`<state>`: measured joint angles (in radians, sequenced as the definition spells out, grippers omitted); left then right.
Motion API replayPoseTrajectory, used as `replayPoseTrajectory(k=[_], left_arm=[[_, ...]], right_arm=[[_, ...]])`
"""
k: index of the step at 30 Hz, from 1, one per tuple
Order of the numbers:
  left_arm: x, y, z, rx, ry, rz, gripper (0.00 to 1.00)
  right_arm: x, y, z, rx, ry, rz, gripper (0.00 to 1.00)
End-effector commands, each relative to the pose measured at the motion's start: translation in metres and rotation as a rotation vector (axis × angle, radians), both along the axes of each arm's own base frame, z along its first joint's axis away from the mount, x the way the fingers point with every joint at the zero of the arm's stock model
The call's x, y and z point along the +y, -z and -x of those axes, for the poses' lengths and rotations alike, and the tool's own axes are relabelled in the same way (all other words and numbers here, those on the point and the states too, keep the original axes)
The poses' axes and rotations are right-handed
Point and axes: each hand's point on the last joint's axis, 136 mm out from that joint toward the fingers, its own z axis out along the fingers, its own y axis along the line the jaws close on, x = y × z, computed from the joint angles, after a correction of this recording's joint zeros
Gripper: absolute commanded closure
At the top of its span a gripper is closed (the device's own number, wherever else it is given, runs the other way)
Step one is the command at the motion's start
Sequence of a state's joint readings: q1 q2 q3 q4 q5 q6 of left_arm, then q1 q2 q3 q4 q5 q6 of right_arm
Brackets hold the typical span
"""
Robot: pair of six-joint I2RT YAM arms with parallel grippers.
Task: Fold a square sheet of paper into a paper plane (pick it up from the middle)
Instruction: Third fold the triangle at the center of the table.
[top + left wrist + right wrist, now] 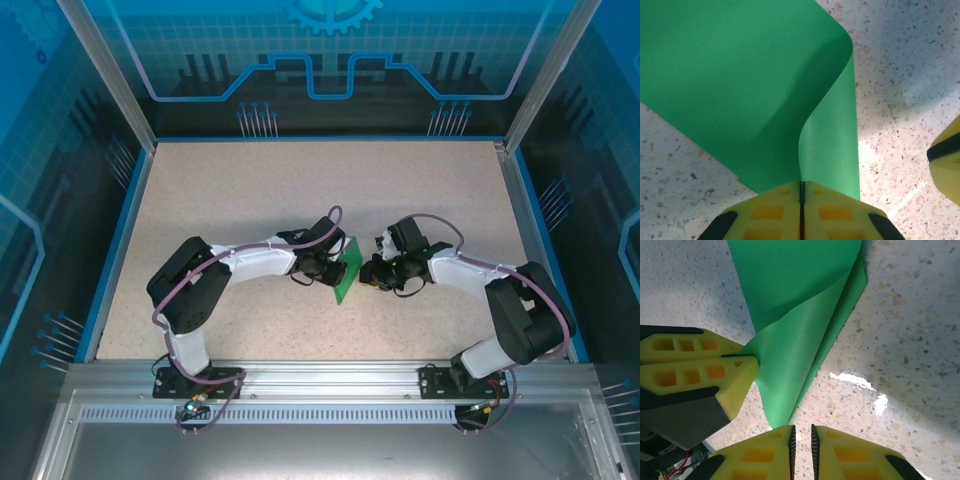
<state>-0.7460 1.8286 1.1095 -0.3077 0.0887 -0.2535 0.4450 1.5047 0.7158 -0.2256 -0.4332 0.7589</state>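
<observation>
**Hidden, cropped, unclear**

Left wrist: square sheet of paper point(740, 90) runs off frame ahead and to the left of left gripper point(801, 197). Its near edge vanishes into the closed pad seam.
Right wrist: sheet cropped ahead of right gripper point(802, 432). Its tip slips behind 1 pad, contact unclear.
Top: the 2 fingertip pairs are too small to read.

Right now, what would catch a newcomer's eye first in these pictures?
The bright green paper stands out, raised between the two arms at the middle of the speckled table and curled into a loose bend rather than a crease. The left claw is shut on one edge of it. The right claw faces it from the other side, jaws a narrow slit apart and not gripping the paper.
</observation>
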Motion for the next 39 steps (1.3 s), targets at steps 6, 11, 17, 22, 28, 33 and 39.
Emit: replayPoseTrajectory(k=[6, 11, 17, 22, 28, 33, 39], left_arm=[[-0.004, 0.001, -0.012, -0.01, 0.029, 0.015, 0.89], [-0.004, 0.004, -0.016, -0.008, 0.029, 0.0, 0.88], [0.001, 0.008, -0.016, -0.004, 0.022, -0.016, 0.88], [0.005, 0.007, -0.013, 0.006, 0.007, -0.017, 0.87], [0.007, 0.008, -0.012, 0.004, -0.005, -0.024, 0.86], [0.007, 0.007, -0.01, 0.019, -0.01, -0.021, 0.85], [0.01, 0.005, -0.007, 0.021, -0.023, -0.014, 0.85]], right_arm=[[0.012, 0.0, -0.004, -0.003, -0.016, 0.002, 0.82], [0.014, 0.003, -0.004, 0.005, -0.022, 0.006, 0.82], [0.015, 0.004, -0.004, 0.01, -0.025, 0.009, 0.82], [0.015, 0.006, -0.004, 0.014, -0.025, 0.017, 0.82], [0.015, 0.008, -0.003, 0.016, -0.028, 0.019, 0.82], [0.014, 0.007, -0.003, 0.016, -0.028, 0.02, 0.82], [0.014, 0.009, -0.002, 0.019, -0.028, 0.026, 0.82]])
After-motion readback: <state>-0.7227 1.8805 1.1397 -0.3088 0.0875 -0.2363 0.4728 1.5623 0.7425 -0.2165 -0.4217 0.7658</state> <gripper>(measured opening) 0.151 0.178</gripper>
